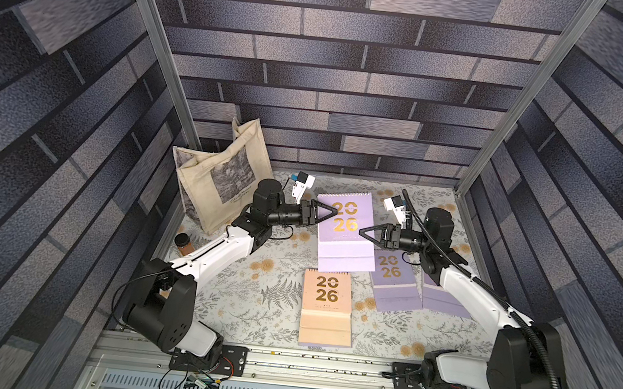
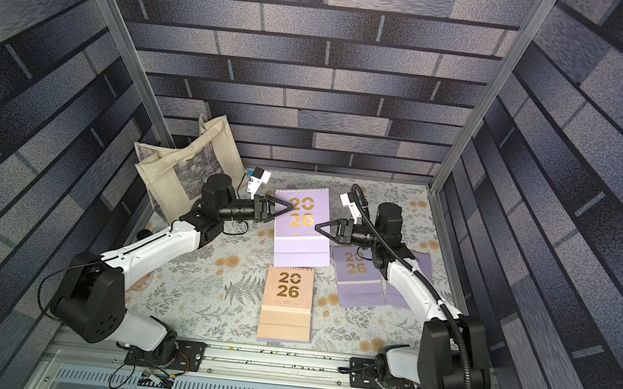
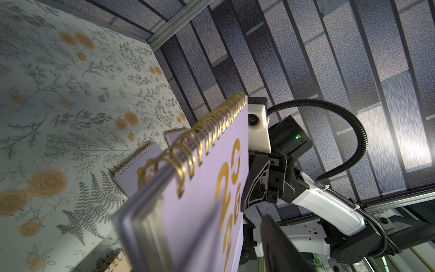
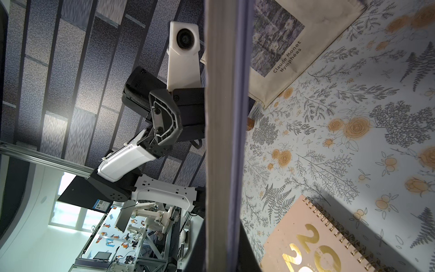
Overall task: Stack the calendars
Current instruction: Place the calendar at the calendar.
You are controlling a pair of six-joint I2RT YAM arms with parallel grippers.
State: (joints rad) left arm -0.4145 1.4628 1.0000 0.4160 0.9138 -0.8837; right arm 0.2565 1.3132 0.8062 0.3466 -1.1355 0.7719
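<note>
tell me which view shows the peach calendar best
Both top views: the peach calendar lies whole, numerals readable. The right wrist view crops its cover; the left wrist view catches only a blurred corner.

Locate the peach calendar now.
In both top views the peach calendar lies flat at front centre of the table, directly before the large lavender calendar.

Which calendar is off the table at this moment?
The lavender calendar in the middle, gripped at its side by the right hand, left hand at the opposite side. The peach calendar and other lavender ones lie flat on the table.
</note>
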